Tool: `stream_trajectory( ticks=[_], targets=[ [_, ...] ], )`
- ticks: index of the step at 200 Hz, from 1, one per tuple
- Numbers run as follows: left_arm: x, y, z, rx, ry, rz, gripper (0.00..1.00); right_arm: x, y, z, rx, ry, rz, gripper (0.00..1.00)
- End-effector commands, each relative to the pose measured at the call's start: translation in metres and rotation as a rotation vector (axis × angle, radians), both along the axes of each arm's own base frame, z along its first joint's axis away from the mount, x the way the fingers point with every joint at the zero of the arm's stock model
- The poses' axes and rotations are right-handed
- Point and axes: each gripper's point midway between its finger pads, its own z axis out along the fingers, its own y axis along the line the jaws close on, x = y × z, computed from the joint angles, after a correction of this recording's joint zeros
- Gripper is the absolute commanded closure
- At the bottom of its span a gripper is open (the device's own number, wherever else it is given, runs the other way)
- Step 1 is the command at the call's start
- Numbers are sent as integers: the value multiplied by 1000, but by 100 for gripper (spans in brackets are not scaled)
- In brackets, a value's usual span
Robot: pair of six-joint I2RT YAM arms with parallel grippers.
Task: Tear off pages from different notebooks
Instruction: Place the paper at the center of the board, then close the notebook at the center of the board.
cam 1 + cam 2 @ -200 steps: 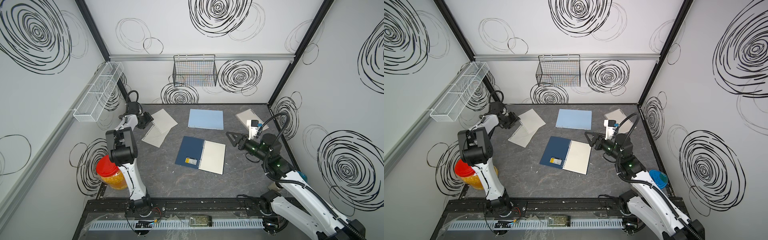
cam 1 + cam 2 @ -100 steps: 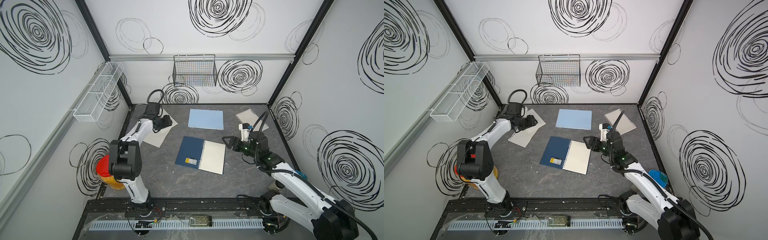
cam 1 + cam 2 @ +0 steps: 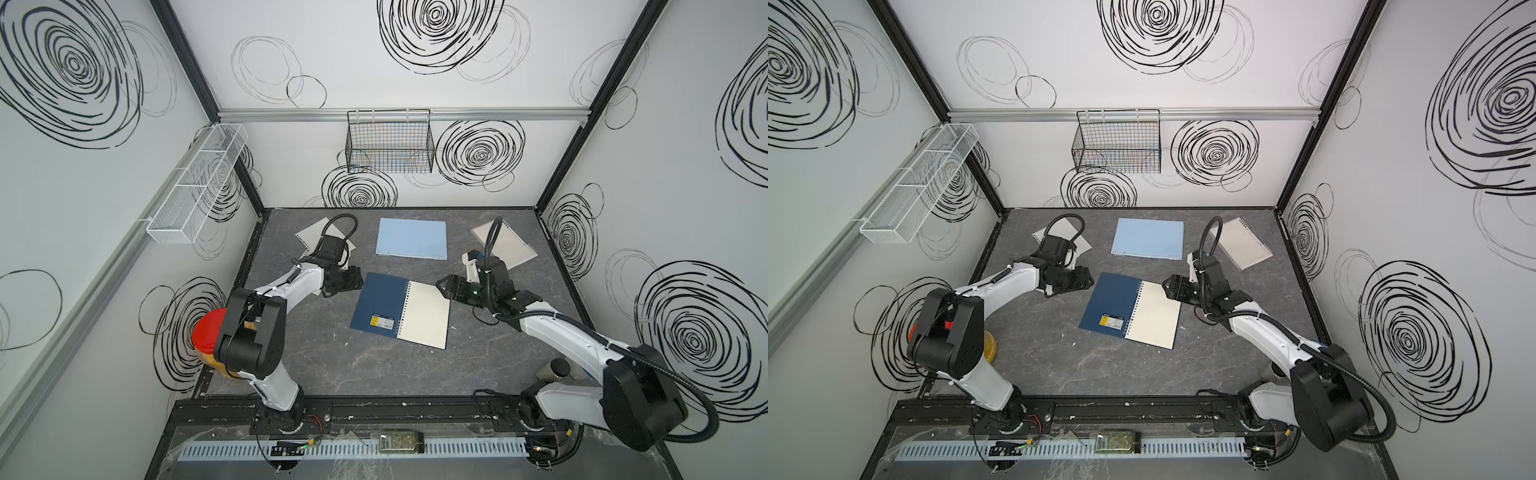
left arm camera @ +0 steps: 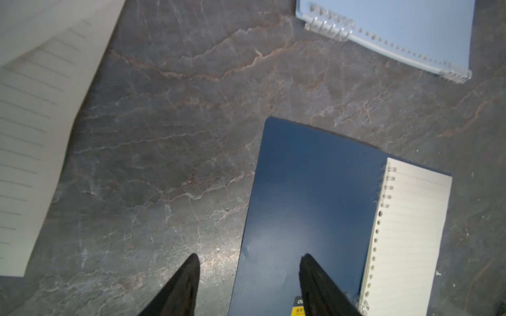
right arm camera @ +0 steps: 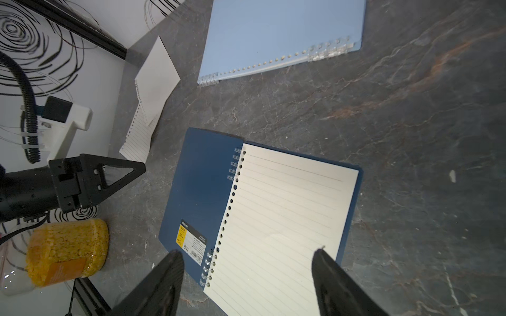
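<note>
Now, both top views: navy notebook (image 3: 378,309) lies open mid-tabletop (image 3: 332,374), its lined page (image 3: 426,318) exposed on the right half. Light-blue notebook (image 3: 411,239) and clear-covered notebook (image 3: 505,245) lie far, loose pages (image 3: 309,235) far left. Left end effector (image 3: 355,279) is just beside the cover's far-left corner, right end effector (image 3: 446,286) at the page's far-right corner. Left wrist view: jaws moderately apart, empty, straddling the cover's edge. Right wrist view: jaws wide, empty, above the page. Judgement: left should pin the cover flat; right should pinch only the top sheet's free edge, then peel along the holes.
</note>
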Motion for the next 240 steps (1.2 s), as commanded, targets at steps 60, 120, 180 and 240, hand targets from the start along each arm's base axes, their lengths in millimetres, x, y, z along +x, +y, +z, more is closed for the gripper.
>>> stream_trajectory(
  ticks=[60,120,180,240],
  targets=[
    [-93,-32,14,-235,-48,65,27,56,58,-30,-74,105,174,25],
    [-141,-59,-9,-417,17,74,20,90,70,-53,-85,143,195,27],
    [-154,-70,-21,-510,86,80,17,92,67,-74,-72,179,198,27],
    [-152,-66,-34,-516,104,148,17,87,60,-86,-74,198,195,27]
  ],
)
